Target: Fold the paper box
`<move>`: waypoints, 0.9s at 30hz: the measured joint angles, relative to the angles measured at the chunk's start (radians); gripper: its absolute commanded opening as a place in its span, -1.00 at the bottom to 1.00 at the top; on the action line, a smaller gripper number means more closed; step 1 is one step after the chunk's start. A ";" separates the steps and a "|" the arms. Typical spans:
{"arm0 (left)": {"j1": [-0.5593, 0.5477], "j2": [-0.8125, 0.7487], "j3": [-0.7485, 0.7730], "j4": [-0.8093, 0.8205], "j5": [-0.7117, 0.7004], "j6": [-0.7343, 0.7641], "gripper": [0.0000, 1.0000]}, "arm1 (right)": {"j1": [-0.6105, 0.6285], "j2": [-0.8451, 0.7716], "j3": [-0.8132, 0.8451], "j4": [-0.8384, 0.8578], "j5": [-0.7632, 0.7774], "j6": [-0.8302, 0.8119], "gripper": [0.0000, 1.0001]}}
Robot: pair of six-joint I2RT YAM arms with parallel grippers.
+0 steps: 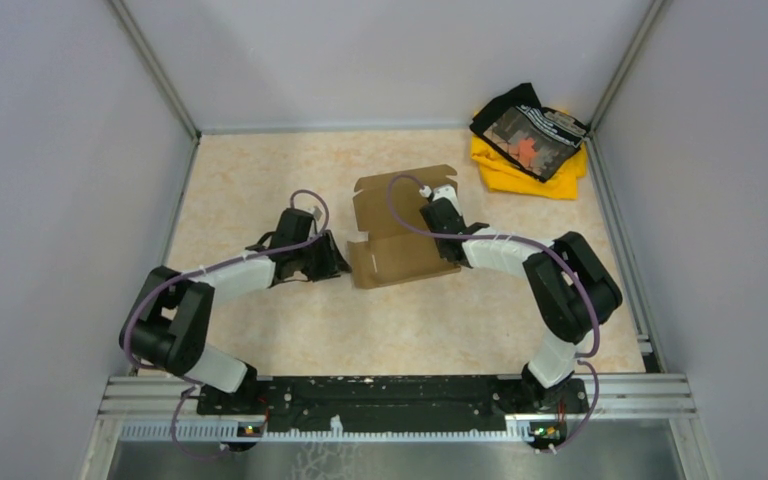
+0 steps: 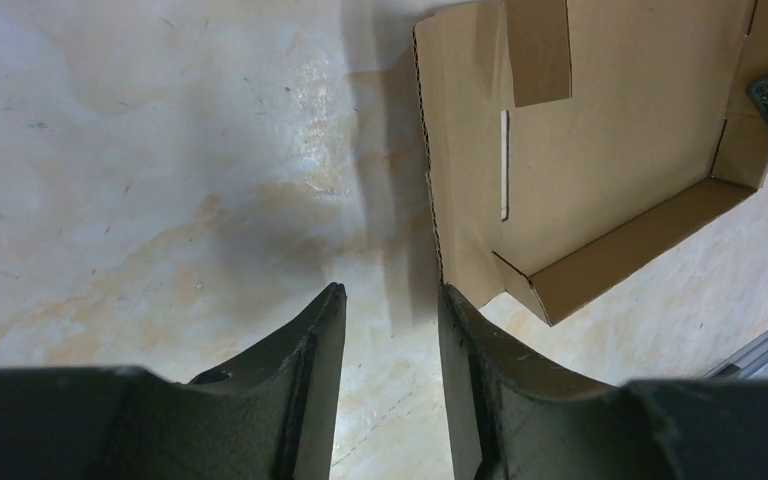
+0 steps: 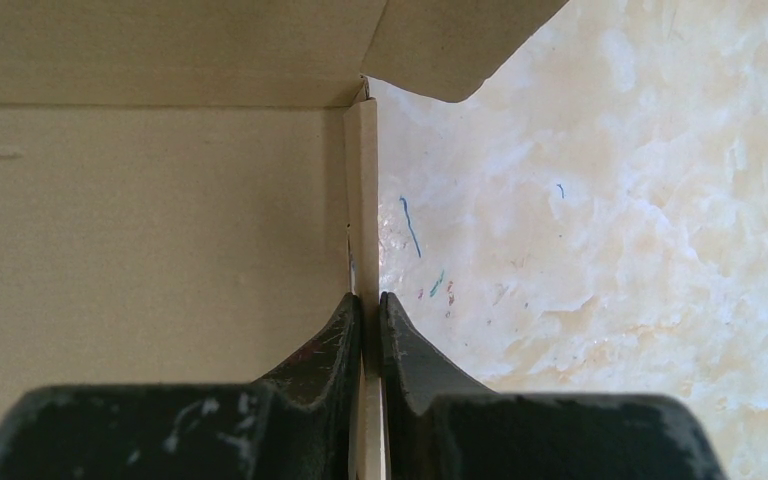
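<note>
The paper box (image 1: pixel 400 245) is a plain brown cardboard mailer lying partly folded in the middle of the table, its lid flap toward the back. My right gripper (image 1: pixel 443 212) is shut on the box's raised right side wall (image 3: pixel 364 200), which stands on edge between the jaws. My left gripper (image 1: pixel 332 262) is open and empty, just left of the box's left wall (image 2: pixel 455 180). Its right fingertip (image 2: pixel 450 300) is at that wall's near end. The box's inner floor and a folded front wall show in the left wrist view (image 2: pixel 620 150).
A yellow and black cloth pile (image 1: pixel 528 142) lies at the back right corner. Grey walls enclose the table on three sides. Small pen marks (image 3: pixel 412 228) dot the tabletop beside the box.
</note>
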 measured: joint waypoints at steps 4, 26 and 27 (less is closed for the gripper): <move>0.000 0.041 0.000 0.041 0.029 -0.008 -0.03 | 0.000 0.000 0.000 0.000 -0.002 0.000 -0.91; 0.000 -0.078 -0.059 0.167 0.029 -0.063 0.20 | -0.006 0.000 -0.002 0.009 -0.013 0.000 -0.91; 0.000 -0.101 -0.063 0.165 0.014 -0.063 0.18 | -0.006 0.000 -0.002 0.009 -0.014 0.000 -0.91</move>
